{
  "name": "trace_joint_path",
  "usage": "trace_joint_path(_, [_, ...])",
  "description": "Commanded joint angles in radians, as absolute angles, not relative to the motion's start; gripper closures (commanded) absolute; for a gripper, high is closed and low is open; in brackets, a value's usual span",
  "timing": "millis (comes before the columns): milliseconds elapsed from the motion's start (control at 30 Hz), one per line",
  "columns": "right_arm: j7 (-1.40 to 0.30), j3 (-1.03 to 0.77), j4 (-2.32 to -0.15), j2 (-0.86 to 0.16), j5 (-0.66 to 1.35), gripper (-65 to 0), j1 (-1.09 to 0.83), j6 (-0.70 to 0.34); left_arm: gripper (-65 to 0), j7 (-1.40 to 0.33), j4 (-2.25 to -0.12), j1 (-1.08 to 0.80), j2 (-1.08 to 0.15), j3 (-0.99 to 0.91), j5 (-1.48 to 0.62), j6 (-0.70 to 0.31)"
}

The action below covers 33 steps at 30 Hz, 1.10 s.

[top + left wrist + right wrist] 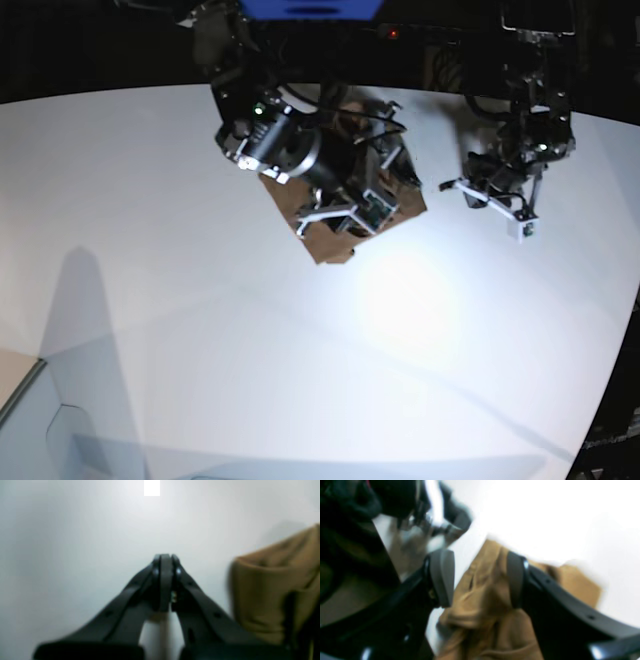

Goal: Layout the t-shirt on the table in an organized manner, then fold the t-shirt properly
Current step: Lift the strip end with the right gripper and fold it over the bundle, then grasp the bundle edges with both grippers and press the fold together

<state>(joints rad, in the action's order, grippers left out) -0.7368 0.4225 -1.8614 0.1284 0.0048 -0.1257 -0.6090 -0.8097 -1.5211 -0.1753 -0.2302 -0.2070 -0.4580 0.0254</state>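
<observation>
The brown t-shirt (335, 245) lies crumpled in a heap on the white table (200, 300), near its far edge. My right gripper (478, 580) hangs just above the heap, open. Its grey pads (442, 577) stand wide apart, and the wrinkled t-shirt (482, 605) shows in the gap below them. In the base view the right gripper (345, 215) covers most of the cloth. My left gripper (163, 557) is shut on nothing over bare table, and the t-shirt (275, 585) sits off to its right. In the base view the left gripper (497, 200) hovers right of the shirt, apart from it.
The table's curved edge (610, 340) runs down the right side. A dark background lies behind the far edge. A tan floor corner (15, 375) shows at the lower left. A bright glare spot (400, 290) sits on the tabletop in front of the shirt.
</observation>
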Motion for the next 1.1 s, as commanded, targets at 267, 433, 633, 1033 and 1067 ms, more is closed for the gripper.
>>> trace_joint_path(267, [-0.717,0.352,-1.966,0.102,0.019,-33.7,-0.136,-0.613,0.0,-0.886,-1.509,-0.242,-0.277,-0.366,-0.406,0.058])
trace_joint_path(433, [-0.719,0.337,-1.928,0.091,0.018,-34.0,-0.162,-0.613,0.0,-0.885,-1.509,-0.249,-0.283,-0.367,-0.406,0.058])
trace_joint_path(633, [-0.716,0.343,-1.811,0.116,0.021,-33.8,-0.153,-0.613,0.0,-0.885,-1.509,-0.251,-0.28,-0.36,-0.406,0.058])
trace_joint_path(1033, [-0.682,0.478,-1.544,0.157,0.021,-33.6,0.018,-0.611,0.0,-0.877,-1.586,-0.326,-0.277,-0.367,-0.407,0.058])
trace_joint_path(1067, [-0.661,0.478,-1.517,0.157,0.021,-33.6,0.03,-0.611,0.0,-0.88,-1.593,-0.328,-0.277,-0.367,-0.407,0.058])
